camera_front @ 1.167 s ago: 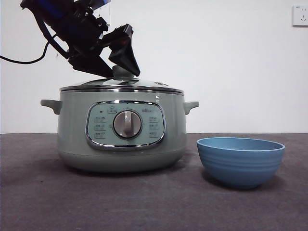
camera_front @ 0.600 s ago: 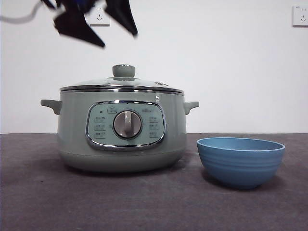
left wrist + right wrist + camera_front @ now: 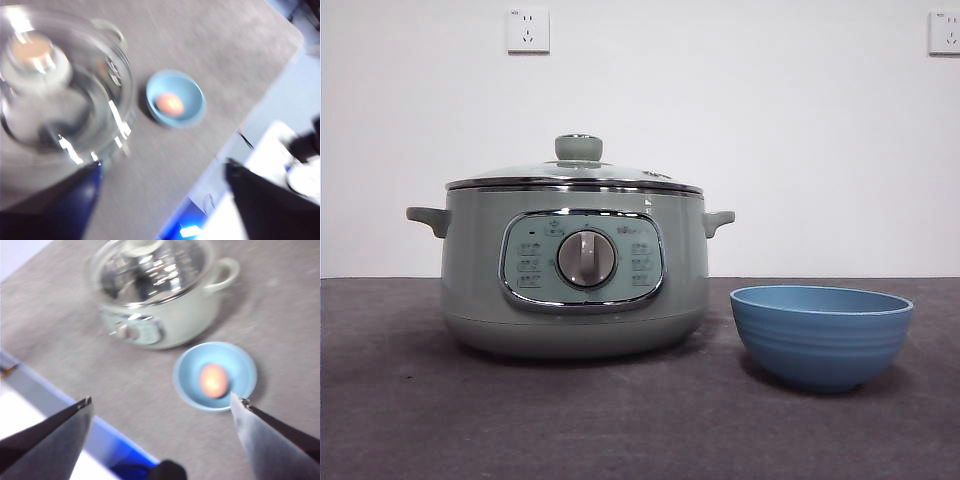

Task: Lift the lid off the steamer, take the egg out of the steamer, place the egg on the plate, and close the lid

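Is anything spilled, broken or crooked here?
Nothing stands out. The lid sits level on the steamer, the egg lies in the plate, and nothing is spilled on the table.

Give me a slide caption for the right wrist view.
Reddish-brown egg in the blue bowl beside the lidded sage-green steamer; open right gripper above.

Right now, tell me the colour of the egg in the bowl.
Reddish-brown to orange egg, lying in the blue bowl; the right wrist view shows it best.

glossy glass lid (image 3: 575,173), matt plate (image 3: 821,335)
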